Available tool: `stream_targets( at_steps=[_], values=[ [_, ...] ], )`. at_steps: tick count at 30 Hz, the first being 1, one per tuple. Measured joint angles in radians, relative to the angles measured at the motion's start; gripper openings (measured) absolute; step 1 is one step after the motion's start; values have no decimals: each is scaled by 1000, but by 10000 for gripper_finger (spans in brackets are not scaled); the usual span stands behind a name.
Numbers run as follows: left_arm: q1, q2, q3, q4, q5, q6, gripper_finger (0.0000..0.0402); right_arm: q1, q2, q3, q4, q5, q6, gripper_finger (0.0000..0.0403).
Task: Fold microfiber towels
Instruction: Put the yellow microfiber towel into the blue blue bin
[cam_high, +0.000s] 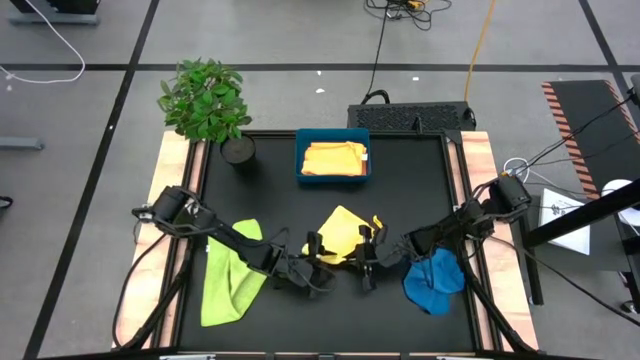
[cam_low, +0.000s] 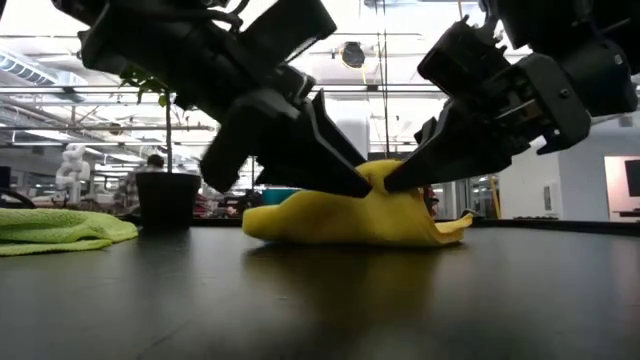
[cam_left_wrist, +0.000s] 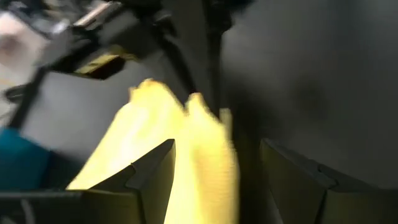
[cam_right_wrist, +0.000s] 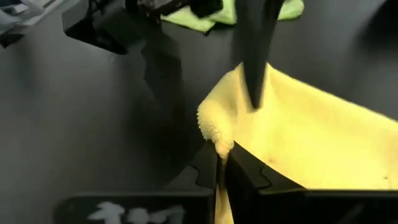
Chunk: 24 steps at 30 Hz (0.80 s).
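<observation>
A yellow towel (cam_high: 345, 233) lies bunched at the middle of the table, with its near edge raised into a ridge (cam_low: 378, 178). My right gripper (cam_right_wrist: 221, 155) is shut on that raised edge, coming from the right. My left gripper (cam_left_wrist: 217, 180) is open and comes from the left, with the yellow cloth (cam_left_wrist: 202, 155) between its spread fingers. A lime green towel (cam_high: 230, 272) lies crumpled at the near left. A blue towel (cam_high: 435, 280) lies crumpled at the near right. My right gripper pinches the yellow towel's raised near edge (cam_right_wrist: 211, 127) between its two fingers, slanting down from the table's right. The edge stands up from the table while the rest of the towel (cam_low: 340, 222) lies on it. My left gripper's fingers (cam_low: 345, 172) reach the same ridge from the left; whether they touch it, I cannot tell.
A teal-blue tray (cam_high: 333, 175) at the far middle holds folded golden-orange cloth (cam_high: 333, 157). A potted plant (cam_high: 207, 100) stands at the far left corner. Bare black tabletop (cam_high: 410, 195) lies between the tray and the grippers.
</observation>
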Motion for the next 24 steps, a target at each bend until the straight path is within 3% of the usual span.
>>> stream_targets(
  at_steps=[4, 9, 24],
  values=[
    [0, 4, 0, 23, -67, 26, 236, -11, 0, 0, -5, -27, 19, 8],
    [4, 4, 0, 21, -63, 44, 227, -12, 0, 0, 5, -34, 21, 8],
    [5, 4, 1, 12, -35, 84, 80, -21, 0, 0, 26, -48, 50, 9]
  ],
)
